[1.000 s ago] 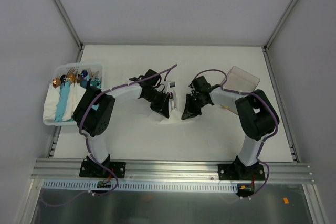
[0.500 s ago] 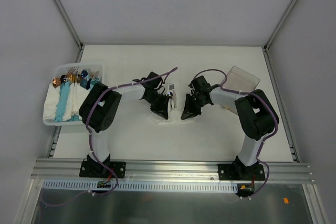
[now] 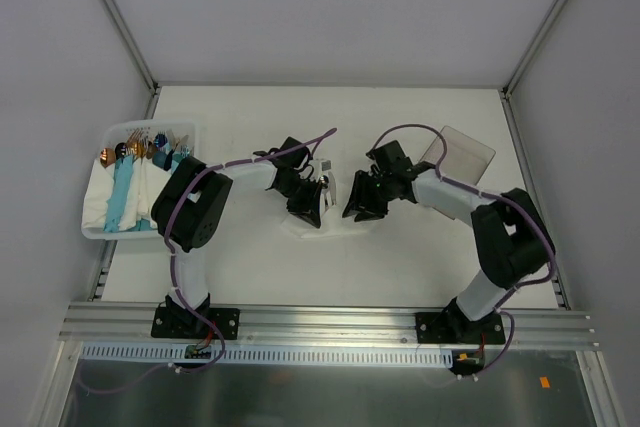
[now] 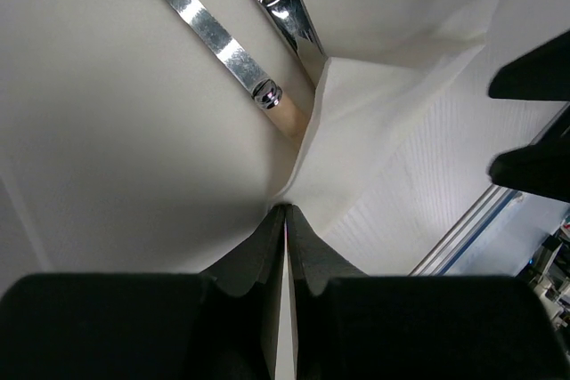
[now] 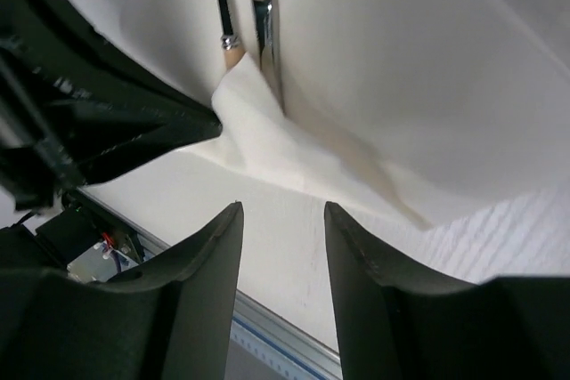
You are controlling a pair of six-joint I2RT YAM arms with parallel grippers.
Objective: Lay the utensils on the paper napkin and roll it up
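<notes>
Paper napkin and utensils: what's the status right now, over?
Left jaws shut, pinching the paper napkin at its fold. Right jaws open, empty, close beside. Utensils lying partly under the folded edge. No obstruction seen.

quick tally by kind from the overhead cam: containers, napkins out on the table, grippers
containers: 2 (white plastic bin, clear plastic tray)
thin white paper napkin: 1
black two-finger grippers: 2 (left gripper, right gripper)
total: 5
</notes>
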